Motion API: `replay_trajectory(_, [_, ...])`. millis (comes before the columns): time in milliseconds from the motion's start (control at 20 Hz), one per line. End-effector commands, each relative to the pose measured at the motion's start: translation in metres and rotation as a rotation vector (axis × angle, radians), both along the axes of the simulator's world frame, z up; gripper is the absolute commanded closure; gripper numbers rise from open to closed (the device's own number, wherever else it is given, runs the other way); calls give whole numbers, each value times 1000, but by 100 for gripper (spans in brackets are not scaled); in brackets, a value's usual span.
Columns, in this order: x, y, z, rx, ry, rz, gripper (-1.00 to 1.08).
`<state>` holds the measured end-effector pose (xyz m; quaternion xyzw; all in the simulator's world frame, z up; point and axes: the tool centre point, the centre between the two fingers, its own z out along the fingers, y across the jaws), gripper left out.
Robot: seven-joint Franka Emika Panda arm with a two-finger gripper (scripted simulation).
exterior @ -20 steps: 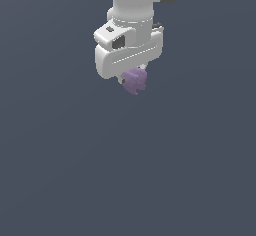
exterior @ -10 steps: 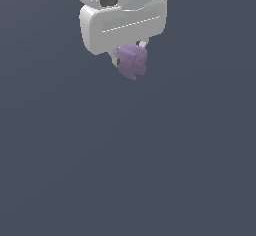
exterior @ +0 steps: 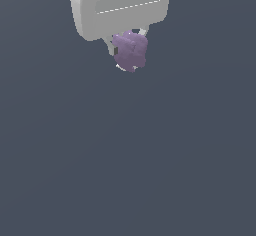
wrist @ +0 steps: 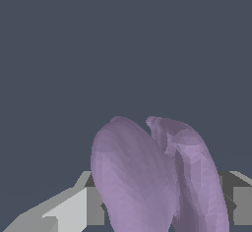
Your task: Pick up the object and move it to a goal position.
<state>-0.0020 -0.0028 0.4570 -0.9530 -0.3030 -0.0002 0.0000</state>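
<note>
Exterior view. The white, rounded, glossy gripper [exterior: 129, 60] of the arm hangs at the top of the picture, its broad hand body cut off by the upper edge. Directly beneath the hand body sits the small pale-purple, lumpy, matte object [exterior: 130, 51]. It is held clear of any surface, with only the plain dark grey-blue background [exterior: 128, 170] around and below it. The object covers most of the fingers: a short white finger [exterior: 110, 45] section shows at its edge toward the exterior view's left, and a small part of the other finger shows at its upper right. The fingers are clenched on the object, one on either side of it. The object is noticeably narrower than the hand body above it.

Wrist view. The pale-purple object [wrist: 152, 177] fills the middle of the picture close to the camera. It appears as two rounded lobes separated by a darker crease. A light grey finger [wrist: 74, 209] lies against one flank of the object, and a darker grey finger pad [wrist: 238, 201] lies against the opposite flank. Both are in contact with the object, confirming the grasp. Beyond the object only the uniform dark grey-blue background [wrist: 126, 44] is visible.
</note>
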Motion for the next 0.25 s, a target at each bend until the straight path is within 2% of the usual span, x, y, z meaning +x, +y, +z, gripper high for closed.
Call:
replay_trajectory(0, [1, 0, 3, 0, 0, 0, 108])
replay_trajectory(200, [1, 0, 3, 0, 0, 0, 108])
